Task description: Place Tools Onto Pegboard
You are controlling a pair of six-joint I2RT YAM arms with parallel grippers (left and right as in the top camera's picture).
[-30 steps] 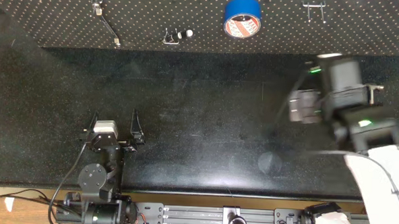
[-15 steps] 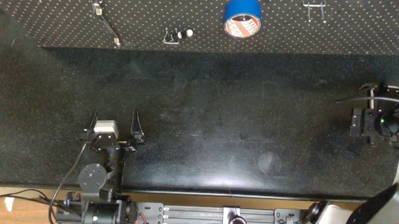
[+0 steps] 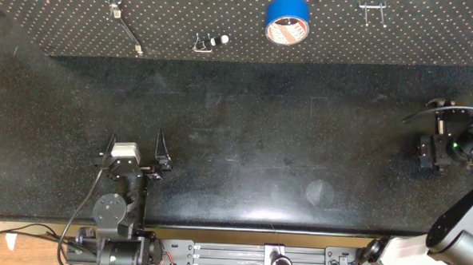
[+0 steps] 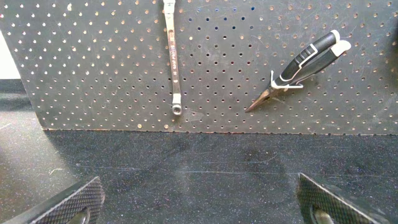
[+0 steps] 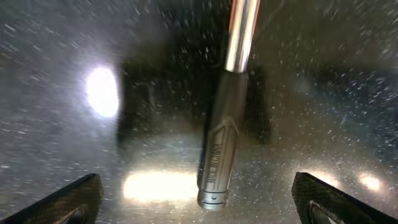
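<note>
A tool with a grey ribbed handle [image 5: 219,146] and a shiny metal shaft [image 5: 242,31] lies on the black table. My right gripper [image 5: 199,202] hangs open directly over the handle, one finger on each side and neither touching it. From above, the right gripper [image 3: 432,149] is at the table's far right edge. My left gripper [image 3: 134,142] stands open and holds nothing near the front left, facing the pegboard [image 4: 93,74]. On the board hang a wrench [image 4: 173,56], pliers [image 4: 298,65] and a blue tape roll [image 3: 287,20].
A bare metal hook [image 3: 372,12] sticks out of the pegboard at the upper right. A cable [image 3: 429,110] loops from the right arm. The black tabletop [image 3: 260,141] stretches between the two arms.
The right arm has swung from the back right, near the pegboard, out to the table's far right edge and come down over the tool. The left arm has not moved.
</note>
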